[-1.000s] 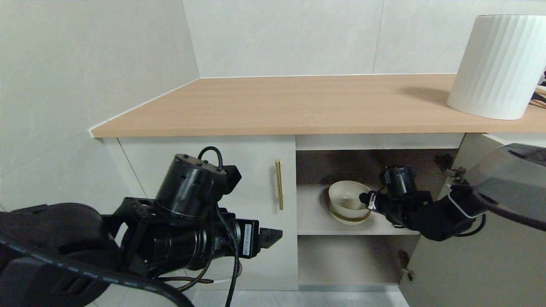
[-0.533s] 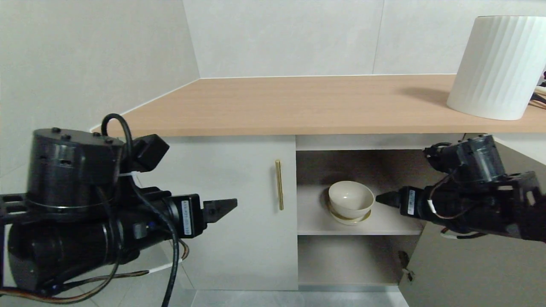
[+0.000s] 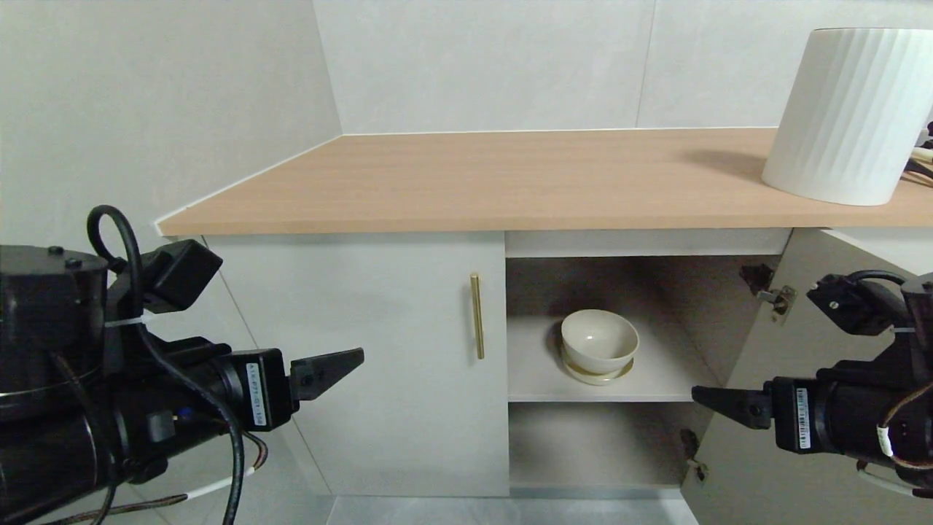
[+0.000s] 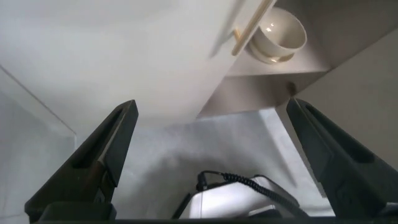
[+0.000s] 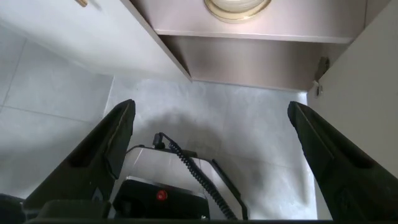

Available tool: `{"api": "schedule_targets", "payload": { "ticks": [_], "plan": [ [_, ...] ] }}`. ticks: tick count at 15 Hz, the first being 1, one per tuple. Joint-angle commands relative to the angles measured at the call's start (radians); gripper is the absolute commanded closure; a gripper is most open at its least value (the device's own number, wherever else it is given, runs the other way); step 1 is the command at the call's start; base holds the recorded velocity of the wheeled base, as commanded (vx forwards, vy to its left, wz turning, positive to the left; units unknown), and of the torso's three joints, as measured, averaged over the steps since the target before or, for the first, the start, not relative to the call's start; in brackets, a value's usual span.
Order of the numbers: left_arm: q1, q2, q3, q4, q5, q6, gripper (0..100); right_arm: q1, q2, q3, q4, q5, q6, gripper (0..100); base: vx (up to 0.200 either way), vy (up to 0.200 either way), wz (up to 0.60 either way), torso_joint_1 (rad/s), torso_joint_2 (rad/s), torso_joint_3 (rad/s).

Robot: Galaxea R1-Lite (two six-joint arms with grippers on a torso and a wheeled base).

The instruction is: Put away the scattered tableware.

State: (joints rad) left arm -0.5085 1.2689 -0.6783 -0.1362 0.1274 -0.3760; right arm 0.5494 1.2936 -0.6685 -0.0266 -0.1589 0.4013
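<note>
The wooden countertop (image 3: pixel 510 182) ran across the corner of the tiled room, over a pale cabinet (image 3: pixel 641 242). The cabinet's left door (image 3: pixel 379 350) was shut and its right door (image 3: pixel 736 481) stood swung wide open. A tall white ribbed container (image 3: pixel 849 113) stood on the countertop at the robot's right.

In front of the shut door, low on the robot's left, the left gripper (image 3: pixel 328 368) pointed toward the cabinet. Its jaws were spread wide with nothing between them, and past its fingers (image 4: pixel 99 162) the grey floor (image 4: pixel 236 143) showed. The right gripper (image 3: pixel 711 397) hung in front of the open door, just below the level of the shelf (image 3: pixel 539 372) and well apart from the tableware. Its jaws were also fully parted and empty.

A cream bowl (image 3: pixel 599 340) sat upright on the shelf inside the open compartment, near its left side. It rested on what seemed to be a shallow plate (image 3: pixel 594 377), though the bowl hid most of that. A slim brass handle (image 3: pixel 476 316) ran upright along the shut door's edge, just beside the opening. A small metal hinge (image 3: pixel 774 295) sat on the open door's inner face.
</note>
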Motion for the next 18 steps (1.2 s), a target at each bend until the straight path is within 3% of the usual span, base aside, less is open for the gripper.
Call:
{"api": "schedule_targets", "payload": {
  "ticks": [1,16,18],
  "plan": [
    [-0.015,0.026,0.005,-0.008,-0.006,-0.001,0,0.001,-0.017,0.01,0.004,-0.001,-0.001,0,-0.2,0.0,0.0,0.007,0.01,-0.002],
    [-0.024,0.044,0.013,-0.008,-0.011,-0.001,0,0.003,-0.022,0.009,0.042,-0.028,-0.006,0,-0.2,0.0,0.0,0.003,0.0,0.002],
    [-0.024,0.044,0.014,-0.008,-0.011,-0.001,0,0.003,-0.02,0.01,0.042,-0.028,-0.006,0,0.0,0.0,0.0,0.0,0.0,0.0]
  ]
}}
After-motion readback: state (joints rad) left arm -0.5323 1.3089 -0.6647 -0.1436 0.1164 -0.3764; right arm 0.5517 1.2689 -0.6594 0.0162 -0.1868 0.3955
